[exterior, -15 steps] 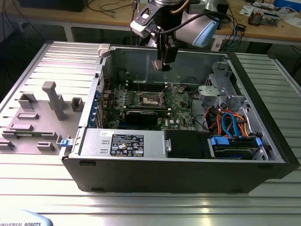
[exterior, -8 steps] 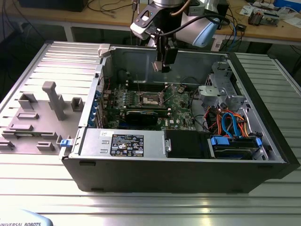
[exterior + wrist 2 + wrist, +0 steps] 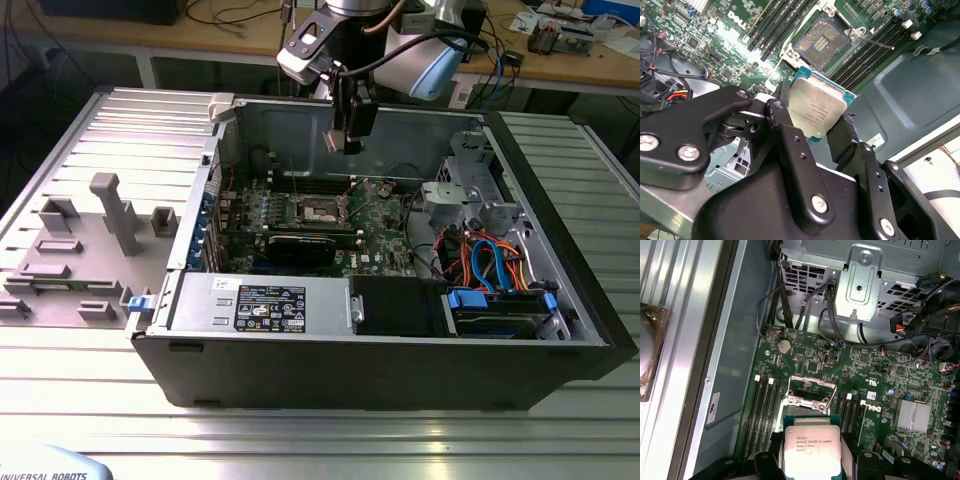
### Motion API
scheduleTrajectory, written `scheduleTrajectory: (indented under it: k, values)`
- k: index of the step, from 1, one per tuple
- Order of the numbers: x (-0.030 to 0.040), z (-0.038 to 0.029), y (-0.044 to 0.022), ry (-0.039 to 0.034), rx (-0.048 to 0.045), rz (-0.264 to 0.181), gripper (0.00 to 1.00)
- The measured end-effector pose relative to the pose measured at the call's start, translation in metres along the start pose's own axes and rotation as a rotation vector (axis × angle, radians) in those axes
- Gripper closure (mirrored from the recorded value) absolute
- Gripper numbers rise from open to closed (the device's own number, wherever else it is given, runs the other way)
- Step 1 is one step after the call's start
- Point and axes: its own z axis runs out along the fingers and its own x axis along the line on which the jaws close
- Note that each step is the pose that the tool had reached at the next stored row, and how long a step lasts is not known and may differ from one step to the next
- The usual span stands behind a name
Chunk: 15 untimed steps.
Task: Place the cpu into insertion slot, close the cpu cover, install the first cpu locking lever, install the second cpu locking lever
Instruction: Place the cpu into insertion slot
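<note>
The gripper (image 3: 812, 125) has its black fingers (image 3: 785, 135) about half open around the cpu (image 3: 817, 107), pinching it by two opposite edges. In both wrist views the chip's silvery top, with its print, faces the cameras and away from the board. Its green underside edge shows on the side toward the insertion slot (image 3: 819, 45). The chip is square, so no long axis shows, and it lies roughly parallel to the board below it.

In the first wrist view the cpu (image 3: 811, 450) hangs above the motherboard (image 3: 865, 365), apart from the insertion slot (image 3: 807, 392) and not seated in it. The slot's dark centre is uncovered inside its silver rim. Memory slots (image 3: 762, 405) run along both sides of the insertion slot, and beyond it stands a grey metal drive cage (image 3: 860, 285).

In the exterior view the gripper (image 3: 345, 140) hangs high over the insertion slot (image 3: 318, 210), near the rim of the open computer case (image 3: 400, 370).
</note>
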Motion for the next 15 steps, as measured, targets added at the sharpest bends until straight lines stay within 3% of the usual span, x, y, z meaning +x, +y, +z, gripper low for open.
scheduleTrajectory:
  k: [6, 10, 15]
  values:
    - [0.0026, 0.0031, -0.0085, -0.0004, 0.0003, 0.006, 0.46]
    - [0.0026, 0.0109, -0.0090, -0.0053, 0.0009, 0.090, 0.46]
    - [0.0028, 0.0119, -0.0100, -0.0068, 0.0008, 0.116, 0.46]
